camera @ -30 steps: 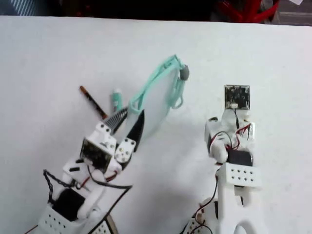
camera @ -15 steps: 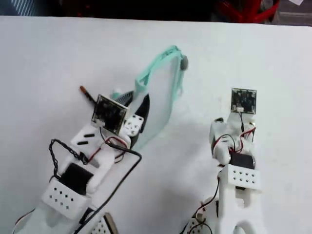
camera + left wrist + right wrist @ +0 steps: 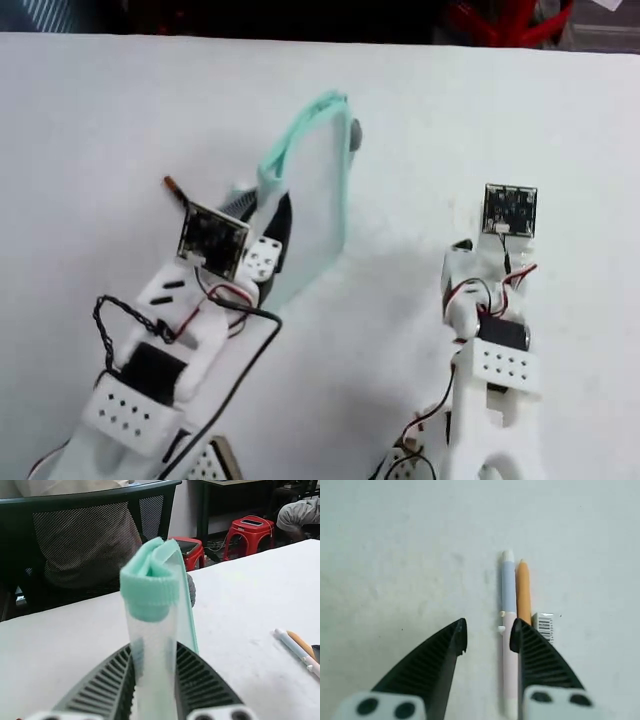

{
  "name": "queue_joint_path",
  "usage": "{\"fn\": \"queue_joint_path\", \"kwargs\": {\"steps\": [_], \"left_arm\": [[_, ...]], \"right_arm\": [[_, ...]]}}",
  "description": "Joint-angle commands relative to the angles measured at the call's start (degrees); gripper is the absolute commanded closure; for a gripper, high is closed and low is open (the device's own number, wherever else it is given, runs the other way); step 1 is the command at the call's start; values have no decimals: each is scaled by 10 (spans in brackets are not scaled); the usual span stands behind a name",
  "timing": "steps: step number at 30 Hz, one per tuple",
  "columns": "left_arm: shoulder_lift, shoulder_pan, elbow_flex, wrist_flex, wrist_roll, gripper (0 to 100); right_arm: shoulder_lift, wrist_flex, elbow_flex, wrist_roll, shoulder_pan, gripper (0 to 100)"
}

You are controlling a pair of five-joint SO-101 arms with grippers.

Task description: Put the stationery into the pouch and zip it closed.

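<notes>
Black ribbed left fingers (image 3: pixel 200 682) are clamped on the near edge of the pouch (image 3: pixel 150 595). They hold it upright on edge over the surface (image 3: pixel 120 100), with its mint zip band at the top. Nothing shows through its clear side, so I judge it empty; whether the zip is open I cannot tell. At the other arm, the right fingers (image 3: pixel 440 655) are spread apart and empty above a pen (image 3: pixel 509 630). An orange pencil (image 3: pixel 523 592) touches the pen, and a white block (image 3: pixel 543 625), probably an eraser, lies just beside them. Farther out, a brown pencil (image 3: pixel 172 187) lies on the surface beside the left arm. The pouch is presented, but every item has yet to go in, and the zip is not yet closed.
</notes>
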Motion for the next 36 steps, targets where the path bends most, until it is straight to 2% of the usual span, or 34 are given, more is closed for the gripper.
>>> {"fn": "queue_joint_path", "kwargs": {"steps": [1,5,9,14,18,21,26,30,36], "left_arm": [[-44,3,-6,95,4,973],[-165,3,3,164,4,973],[-286,9,69,172,2,972],[-412,65,142,172,-74,972],[-406,95,152,172,-84,972],[-403,95,152,171,-86,972],[-403,94,163,149,-87,972],[-403,94,176,127,-87,972],[-403,94,177,124,-87,972]], "right_arm": [[2,40,-45,9,22,857],[70,151,-144,6,23,858],[171,200,-242,9,6,858],[292,258,-389,5,-15,860],[386,315,-508,1,-20,860],[454,332,-562,-33,-17,860],[543,332,-603,-35,-13,858],[592,332,-634,-37,22,858],[640,331,-664,-39,36,858]]}}
